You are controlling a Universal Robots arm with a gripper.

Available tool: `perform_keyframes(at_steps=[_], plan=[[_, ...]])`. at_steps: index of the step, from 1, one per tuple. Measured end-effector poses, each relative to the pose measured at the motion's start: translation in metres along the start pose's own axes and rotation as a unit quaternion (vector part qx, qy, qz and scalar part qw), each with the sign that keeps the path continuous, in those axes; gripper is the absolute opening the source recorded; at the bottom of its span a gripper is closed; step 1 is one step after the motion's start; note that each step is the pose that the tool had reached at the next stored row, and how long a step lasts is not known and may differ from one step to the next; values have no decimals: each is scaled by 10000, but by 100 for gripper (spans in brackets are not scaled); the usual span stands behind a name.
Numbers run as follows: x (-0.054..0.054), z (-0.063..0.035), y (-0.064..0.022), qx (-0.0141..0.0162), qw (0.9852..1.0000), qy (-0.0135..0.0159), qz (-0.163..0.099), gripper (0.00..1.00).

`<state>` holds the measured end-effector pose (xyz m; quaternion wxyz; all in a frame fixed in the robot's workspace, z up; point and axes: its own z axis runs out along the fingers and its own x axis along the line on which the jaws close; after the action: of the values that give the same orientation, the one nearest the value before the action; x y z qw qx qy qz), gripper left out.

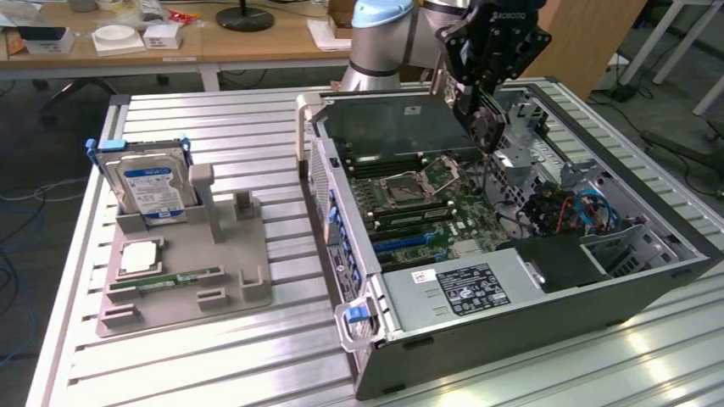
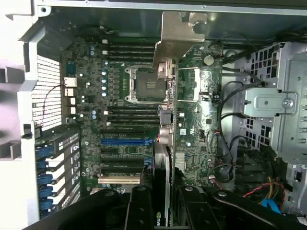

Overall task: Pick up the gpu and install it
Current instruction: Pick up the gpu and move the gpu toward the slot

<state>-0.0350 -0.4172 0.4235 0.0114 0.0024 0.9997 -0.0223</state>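
My gripper [image 1: 480, 85] hangs over the back of the open computer case [image 1: 509, 331], shut on the gpu [image 1: 487, 125]. The card hangs below the fingers with its black round fan facing the exterior view's left. It is held in the air above the motherboard [image 1: 425, 199]. In the wrist view the gpu [image 2: 162, 158] appears edge-on, running from between my black fingers [image 2: 139, 208] out to its silver end bracket [image 2: 176, 36]. Under it lie the motherboard's processor socket [image 2: 144, 84] and the expansion slots, one blue [image 2: 123, 142].
On the slatted metal table [image 1: 226, 127], at the exterior view's left, a grey fixture [image 1: 186, 284] holds an upright blue-labelled hard drive [image 1: 149, 185], a processor chip [image 1: 138, 257] and a RAM stick [image 1: 169, 278]. Cables and a drive cage [image 1: 565, 203] crowd the case's right side.
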Motion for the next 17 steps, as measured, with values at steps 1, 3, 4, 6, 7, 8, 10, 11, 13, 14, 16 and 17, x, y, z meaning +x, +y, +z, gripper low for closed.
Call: perform_keyframes(at_steps=[1,3,4,6,7,8,10,11,13,14,16,17], plan=[[-28,1,0,0,10000,0,0,26],[-88,3,0,0,10000,0,0,26],[-115,4,0,0,10000,0,0,26],[-166,6,1,0,10000,0,0,26],[-188,7,1,0,10000,0,0,26],[-201,7,1,0,10000,1,0,26],[-204,7,1,0,10000,0,-1,26],[-204,7,1,0,10000,0,0,26],[-204,8,1,0,10000,0,0,26],[-204,8,1,0,10000,0,0,26],[-204,8,1,0,10000,0,0,26],[-204,8,1,0,10000,0,0,26]])
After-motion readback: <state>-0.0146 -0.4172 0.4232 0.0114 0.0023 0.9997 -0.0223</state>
